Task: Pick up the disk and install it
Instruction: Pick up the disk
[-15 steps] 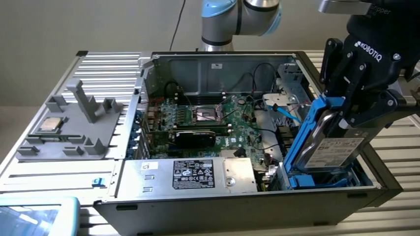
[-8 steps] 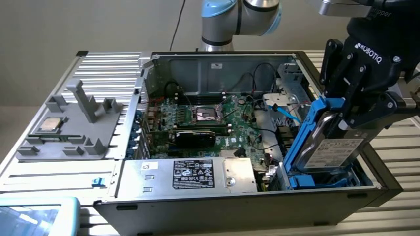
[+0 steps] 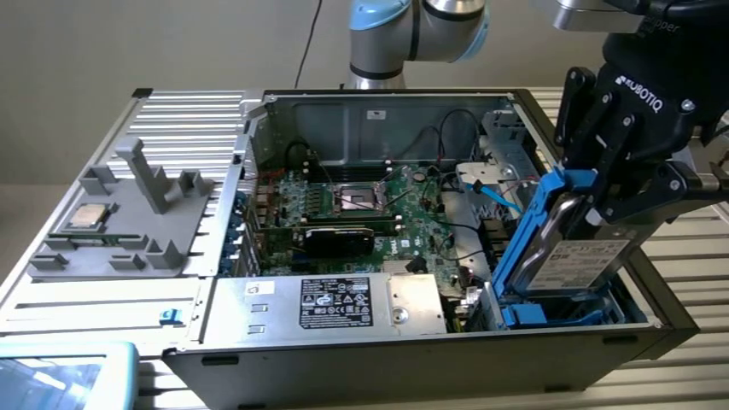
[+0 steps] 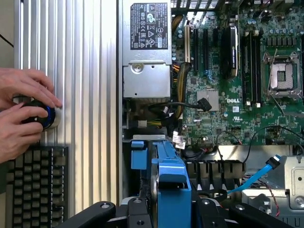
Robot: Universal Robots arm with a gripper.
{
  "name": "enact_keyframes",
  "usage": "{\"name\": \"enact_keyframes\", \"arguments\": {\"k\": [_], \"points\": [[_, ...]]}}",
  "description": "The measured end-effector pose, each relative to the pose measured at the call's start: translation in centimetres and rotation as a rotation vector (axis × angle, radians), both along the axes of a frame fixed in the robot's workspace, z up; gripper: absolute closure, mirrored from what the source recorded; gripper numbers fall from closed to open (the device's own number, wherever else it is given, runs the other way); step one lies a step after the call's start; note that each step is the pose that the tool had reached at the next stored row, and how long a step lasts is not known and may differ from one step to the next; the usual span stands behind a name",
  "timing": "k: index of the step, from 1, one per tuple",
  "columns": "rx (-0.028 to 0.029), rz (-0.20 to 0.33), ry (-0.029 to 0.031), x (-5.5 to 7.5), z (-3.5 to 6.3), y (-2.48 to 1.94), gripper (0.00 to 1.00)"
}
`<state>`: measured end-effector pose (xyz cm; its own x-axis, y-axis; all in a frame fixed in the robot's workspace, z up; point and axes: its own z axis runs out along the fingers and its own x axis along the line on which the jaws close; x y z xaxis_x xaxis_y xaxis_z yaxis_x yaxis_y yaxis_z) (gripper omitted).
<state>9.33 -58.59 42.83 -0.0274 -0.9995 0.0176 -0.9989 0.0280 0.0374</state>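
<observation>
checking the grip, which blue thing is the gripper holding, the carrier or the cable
The blue carrier around the disk, clamped on edge in the gripper; the thin blue SATA cable lies free inside the case.

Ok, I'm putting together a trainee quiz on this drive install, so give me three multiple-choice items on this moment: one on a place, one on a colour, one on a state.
1. Where is the flat silver-grey hard drive in its bright blue plastic carrier?
A. on the grey plastic tray
B. at the drive bay, at the exterior view's right end of the open black metal computer case
C. on the keyboard

2. What colour is the thin flat cable beside that bay?
A. red
B. light blue
C. yellow

3. How is the black gripper?
A. open, clear of the hard drive
B. shut on the hard drive's carrier
C. shut on nothing

Answers:
1 B, the hard drive stands tilted at the bay.
2 B, the cable is light blue in both views.
3 B, the gripper clamps the carrier's upper end.
</observation>
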Motion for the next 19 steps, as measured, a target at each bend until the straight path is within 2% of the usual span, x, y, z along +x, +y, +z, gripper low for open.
{"name": "enact_keyframes", "arguments": {"k": [4, 19], "points": [[0.0010, 0.000, 0.0000, 0.00, 0.01, -0.23, 0.63], [0.0020, 0.000, 0.0001, 0.00, -0.29, -0.46, 0.63]]}}
